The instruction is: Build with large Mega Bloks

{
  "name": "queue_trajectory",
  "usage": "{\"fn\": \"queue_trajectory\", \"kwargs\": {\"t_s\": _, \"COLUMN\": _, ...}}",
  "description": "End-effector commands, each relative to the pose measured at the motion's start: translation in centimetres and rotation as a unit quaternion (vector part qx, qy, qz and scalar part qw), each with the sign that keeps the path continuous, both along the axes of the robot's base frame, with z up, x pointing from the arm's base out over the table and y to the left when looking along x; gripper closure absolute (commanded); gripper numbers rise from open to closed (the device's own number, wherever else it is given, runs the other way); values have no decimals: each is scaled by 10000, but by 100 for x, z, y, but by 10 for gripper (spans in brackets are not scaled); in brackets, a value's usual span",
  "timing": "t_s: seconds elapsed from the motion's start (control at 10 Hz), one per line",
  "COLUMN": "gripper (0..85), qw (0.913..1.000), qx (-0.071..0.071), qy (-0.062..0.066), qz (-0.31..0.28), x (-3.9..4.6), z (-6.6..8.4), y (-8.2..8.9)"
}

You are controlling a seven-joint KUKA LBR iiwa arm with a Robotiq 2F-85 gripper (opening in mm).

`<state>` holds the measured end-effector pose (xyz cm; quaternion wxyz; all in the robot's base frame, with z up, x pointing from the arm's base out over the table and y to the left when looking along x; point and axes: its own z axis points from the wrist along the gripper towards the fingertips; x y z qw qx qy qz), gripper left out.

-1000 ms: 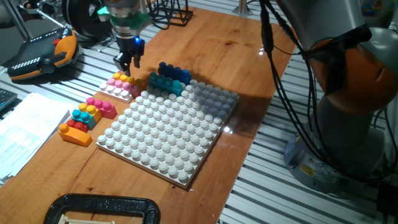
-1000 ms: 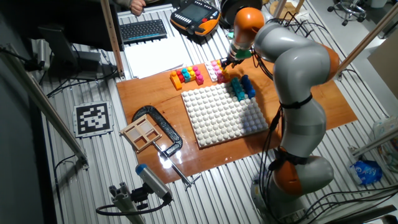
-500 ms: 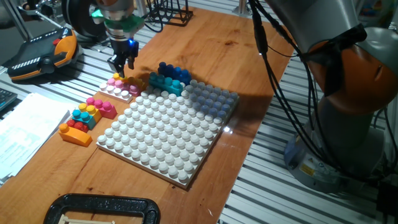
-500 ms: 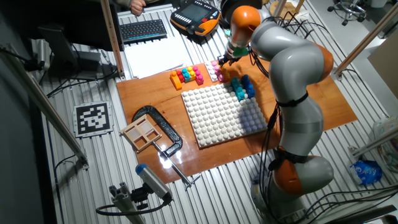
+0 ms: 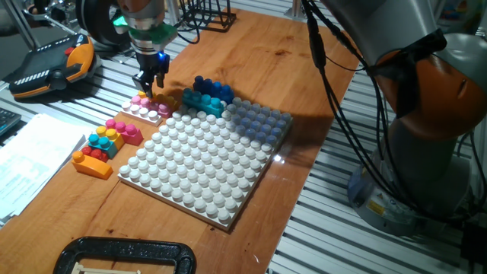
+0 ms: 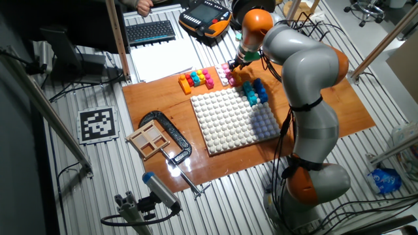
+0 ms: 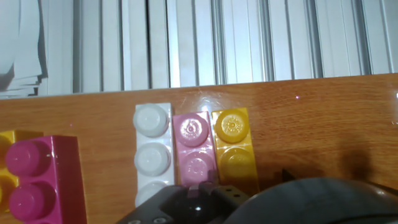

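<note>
Three bricks lie side by side under me at the table's far left edge: one white brick (image 7: pixel 151 152), one pink brick (image 7: pixel 193 148) and one yellow-orange brick (image 7: pixel 232 144). My gripper (image 5: pixel 150 83) hangs just over them, fingers narrow; whether they pinch or touch anything, I cannot tell. Only the fixed views show the dark blue brick (image 5: pixel 213 88) beside the cyan brick (image 5: pixel 202 102) on the white baseplate (image 5: pixel 209 158).

Gripper (image 5: pixel 148 81) lower, nearer pink brick (image 5: pixel 141 100).
</note>
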<state>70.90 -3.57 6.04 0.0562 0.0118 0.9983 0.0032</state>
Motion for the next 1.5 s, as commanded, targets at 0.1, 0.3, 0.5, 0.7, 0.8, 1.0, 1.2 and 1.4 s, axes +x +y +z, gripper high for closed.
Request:
{"fn": "queue_trajectory", "kwargs": {"t_s": 0.1, "gripper": 340, "qw": 10000, "qx": 19, "qy": -15, "qz": 28, "x": 9, "z": -52, "y": -1}}
{"fn": "queue_trajectory", "kwargs": {"t_s": 0.3, "gripper": 510, "qw": 10000, "qx": 32, "qy": -38, "qz": 43, "x": 13, "z": -102, "y": 1}}
{"fn": "queue_trajectory", "kwargs": {"t_s": 0.5, "gripper": 510, "qw": 10000, "qx": 32, "qy": -46, "qz": 50, "x": 14, "z": -128, "y": 6}}
{"fn": "queue_trajectory", "kwargs": {"t_s": 0.7, "gripper": 510, "qw": 10000, "qx": 31, "qy": -69, "qz": 50, "x": 12, "z": -150, "y": 9}}
{"fn": "queue_trajectory", "kwargs": {"t_s": 0.8, "gripper": 510, "qw": 10000, "qx": 31, "qy": -77, "qz": 50, "x": 10, "z": -163, "y": 10}}
{"fn": "queue_trajectory", "kwargs": {"t_s": 1.0, "gripper": 510, "qw": 9999, "qx": 7, "qy": -84, "qz": 58, "x": 1, "z": -154, "y": 20}}
{"fn": "queue_trajectory", "kwargs": {"t_s": 1.2, "gripper": 850, "qw": 9999, "qx": -37, "qy": -8, "qz": 111, "x": -3, "z": -97, "y": 36}}
{"fn": "queue_trajectory", "kwargs": {"t_s": 1.4, "gripper": 850, "qw": 9998, "qx": -169, "qy": -22, "qz": 127, "x": 0, "z": -50, "y": 42}}
